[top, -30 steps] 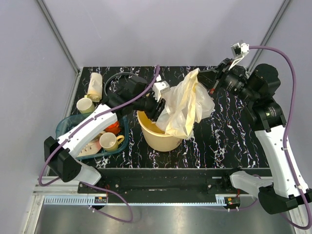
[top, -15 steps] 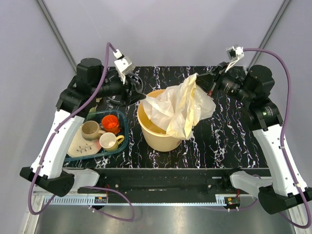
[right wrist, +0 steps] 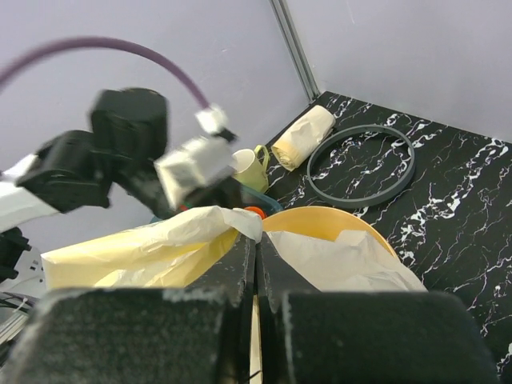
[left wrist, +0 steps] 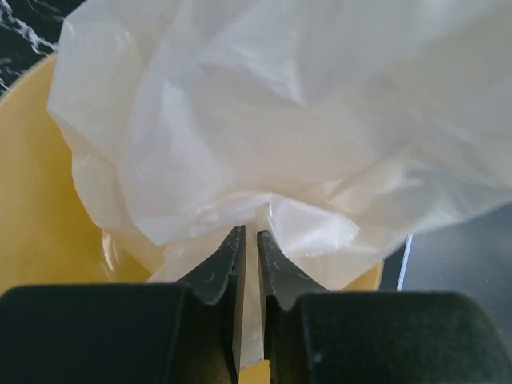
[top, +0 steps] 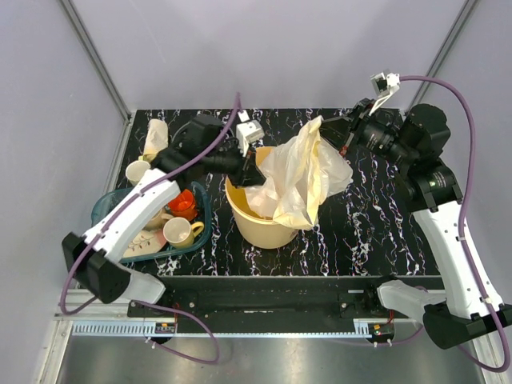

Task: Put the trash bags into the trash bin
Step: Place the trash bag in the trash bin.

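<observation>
Top external view: the trash bin (top: 256, 228), a round cream-yellow bucket that narrows toward its base, stands upright on the black, white-veined tabletop (top: 376, 224). The trash bags (top: 300, 172) rise out of its mouth as one crumpled sheet of thin, translucent film. The sheet is whitish with a yellow tint that deepens where the folds overlap. Its lower folds sit inside the bin and spill over the right part of the rim, and its upper edge is pulled up and to the right of the bin.

The left gripper (top: 254, 164) hangs over the bin's far-left rim. In the left wrist view its jaws (left wrist: 249, 236) are pinched almost together on a fold of the film. A pale strip runs down between them, the bin's yellow wall (left wrist: 40, 200) is on the left, and the bunched white film fills the space above.

The right gripper (top: 330, 132) is above and to the right of the bin. In the right wrist view its jaws (right wrist: 256, 240) are clenched on the sheet's top edge, which spreads to both sides over the bin's open mouth (right wrist: 320, 220).

Beyond the bin a grey ring (right wrist: 362, 127) lies flat on the tabletop. Left of the bin, a teal tray (top: 204, 216) holds an orange cup (top: 184, 202) and a yellow mug (top: 178, 232).
</observation>
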Available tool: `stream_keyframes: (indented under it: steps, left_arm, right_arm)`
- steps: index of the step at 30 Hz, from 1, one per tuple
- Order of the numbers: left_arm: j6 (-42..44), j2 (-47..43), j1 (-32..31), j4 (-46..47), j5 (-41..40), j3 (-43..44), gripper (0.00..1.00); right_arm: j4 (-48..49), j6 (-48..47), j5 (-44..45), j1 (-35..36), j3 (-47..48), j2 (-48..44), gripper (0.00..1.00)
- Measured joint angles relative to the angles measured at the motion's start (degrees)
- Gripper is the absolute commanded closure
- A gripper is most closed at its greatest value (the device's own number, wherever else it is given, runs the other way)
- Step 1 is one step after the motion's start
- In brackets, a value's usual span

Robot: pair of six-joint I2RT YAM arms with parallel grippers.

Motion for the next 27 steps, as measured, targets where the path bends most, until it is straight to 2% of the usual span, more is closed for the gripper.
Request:
stream_keyframes:
  steps: [4, 7, 8, 12, 16, 23, 27]
  left_arm:
    - [-2.47, 5.73, -2.25, 0.87, -2.34, -1.01, 0.91]
    - [-4.09, 7.91, -3.08, 1.53, -4.0, -1.03, 0.77]
    - [-4.76, 8.2, -3.06, 1.73, -3.69, -1.07, 0.63]
    - [-10.6, 6.88, 1.64, 6.91, 2.78, -3.26, 0.42]
    - [-15.58, 1.46, 8.79, 12.17, 8.66, -3.63, 0.4]
    - [-24.92, -14.75, 19.67, 26.77, 14.95, -8.33, 0.35]
    - [-28.3, -17.51, 24.5, 31.78, 16.04, -10.78, 0.34]
  right_arm:
    - [-0.02, 0.15, 0.09, 0.0, 0.0, -0.09, 1.0]
    - [0.2, 0.2, 0.2, 0.0, -0.28, 0.04, 1.0]
    - [0.5, 0.35, 0.17, 0.0, -0.7, 0.09, 1.0]
    - [3.34, 2.25, -0.9, -0.02, -3.41, 0.96, 1.0]
    - [7.5, 5.49, -2.43, -0.02, -4.11, 3.93, 1.0]
    - [16.31, 10.43, -3.76, 2.86, -3.82, 8.11, 1.0]
    - [19.56, 12.26, -3.91, 6.43, -3.02, 10.56, 1.0]
